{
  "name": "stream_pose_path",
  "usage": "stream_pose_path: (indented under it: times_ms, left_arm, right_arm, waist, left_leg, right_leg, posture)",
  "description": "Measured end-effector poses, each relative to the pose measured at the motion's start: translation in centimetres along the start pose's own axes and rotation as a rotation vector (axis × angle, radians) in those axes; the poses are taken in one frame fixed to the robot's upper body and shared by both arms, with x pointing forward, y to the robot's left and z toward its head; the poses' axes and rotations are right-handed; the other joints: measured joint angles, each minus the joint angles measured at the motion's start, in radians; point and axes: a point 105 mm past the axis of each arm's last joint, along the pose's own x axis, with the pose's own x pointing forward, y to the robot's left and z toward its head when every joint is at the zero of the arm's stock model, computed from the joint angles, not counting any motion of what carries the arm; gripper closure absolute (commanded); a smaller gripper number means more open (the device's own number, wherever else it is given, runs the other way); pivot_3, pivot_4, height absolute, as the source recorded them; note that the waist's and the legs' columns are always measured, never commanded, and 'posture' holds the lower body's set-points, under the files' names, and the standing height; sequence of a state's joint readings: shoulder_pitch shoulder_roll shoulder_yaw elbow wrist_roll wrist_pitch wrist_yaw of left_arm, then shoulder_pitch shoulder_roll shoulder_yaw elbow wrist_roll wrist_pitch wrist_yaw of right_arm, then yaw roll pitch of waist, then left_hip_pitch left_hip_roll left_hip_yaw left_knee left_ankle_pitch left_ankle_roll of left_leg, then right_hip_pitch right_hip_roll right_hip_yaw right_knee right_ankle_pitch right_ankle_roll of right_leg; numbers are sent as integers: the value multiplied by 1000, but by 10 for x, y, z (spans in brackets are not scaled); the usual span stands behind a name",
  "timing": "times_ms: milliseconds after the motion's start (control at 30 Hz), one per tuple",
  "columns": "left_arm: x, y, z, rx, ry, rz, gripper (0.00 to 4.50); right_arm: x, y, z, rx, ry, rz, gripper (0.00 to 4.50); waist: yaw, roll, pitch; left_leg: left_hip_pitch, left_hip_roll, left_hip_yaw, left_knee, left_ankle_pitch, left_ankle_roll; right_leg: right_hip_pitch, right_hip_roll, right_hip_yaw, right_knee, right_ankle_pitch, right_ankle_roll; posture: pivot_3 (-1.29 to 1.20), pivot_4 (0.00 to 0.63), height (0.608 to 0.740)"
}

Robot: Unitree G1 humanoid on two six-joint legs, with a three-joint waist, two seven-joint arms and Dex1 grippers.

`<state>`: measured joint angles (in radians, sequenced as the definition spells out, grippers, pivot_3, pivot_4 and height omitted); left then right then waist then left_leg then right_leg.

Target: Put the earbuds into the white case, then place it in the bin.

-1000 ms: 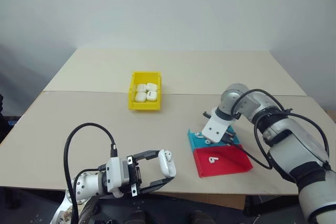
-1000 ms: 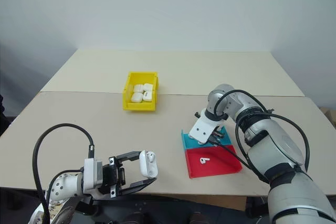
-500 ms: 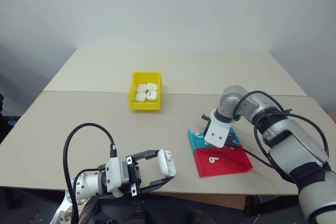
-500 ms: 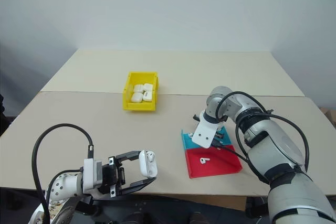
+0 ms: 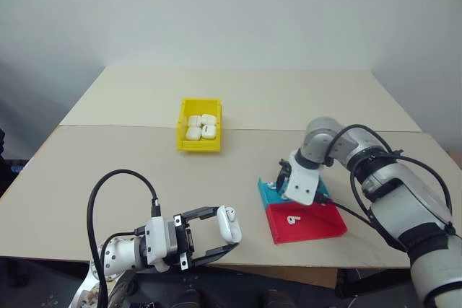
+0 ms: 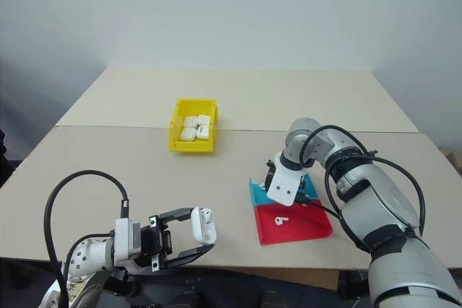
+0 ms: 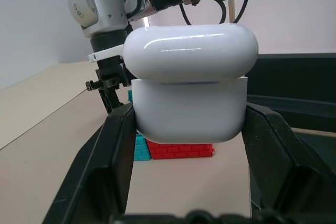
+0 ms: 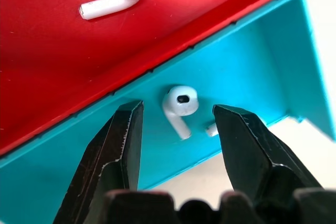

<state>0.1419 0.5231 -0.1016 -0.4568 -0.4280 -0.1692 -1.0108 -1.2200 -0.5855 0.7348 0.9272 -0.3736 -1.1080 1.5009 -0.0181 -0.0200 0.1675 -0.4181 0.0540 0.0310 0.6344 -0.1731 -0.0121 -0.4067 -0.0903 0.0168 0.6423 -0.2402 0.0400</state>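
Note:
My left gripper (image 5: 221, 233) is shut on the white case (image 7: 190, 106) near the table's front edge. It holds the case upright, with the lid wide open. My right gripper (image 8: 177, 109) points down into the teal tray (image 8: 247, 72) and is open. One of its fingers (image 8: 122, 145) stands on each side of an earbud (image 8: 180, 103) lying on the tray floor, not touching it. A second earbud (image 5: 292, 219) lies in the red tray (image 5: 321, 227). The yellow bin (image 5: 198, 144) stands further back on the table, left of centre.
Several identical white cases (image 5: 201, 127) lie inside the yellow bin. The teal and red trays sit one behind the other at the front right. A seam crosses the table under the bin.
My right gripper has tipped further down over the teal tray and its fingers have spread wider. The left gripper and the case have not moved.

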Motion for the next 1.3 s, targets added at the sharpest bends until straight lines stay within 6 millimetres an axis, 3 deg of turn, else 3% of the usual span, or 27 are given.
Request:
stream_pose_path:
  times_ms: [133, 1300]
  left_arm:
    - [0, 0, -1, -1, 3, 6, 1764]
    - [0, -3, -3, -8, 14, 8, 1764]
  right_arm:
    - [-8, -7, 0, -48, 21, -12, 1940]
    - [4, 2, 3, -133, 28, 72, 1940]
  waist:
    - [0, 0, 0]
    - [1, 0, 0]
  left_leg:
    - [0, 0, 0, 0, 0, 0]
    - [0, 0, 0, 0, 0, 0]
  right_leg:
    - [0, 0, 0, 0, 0, 0]
    - [0, 0, 0, 0, 0, -1]
  posture:
    - [0, 150, 740]
    - [0, 150, 740]
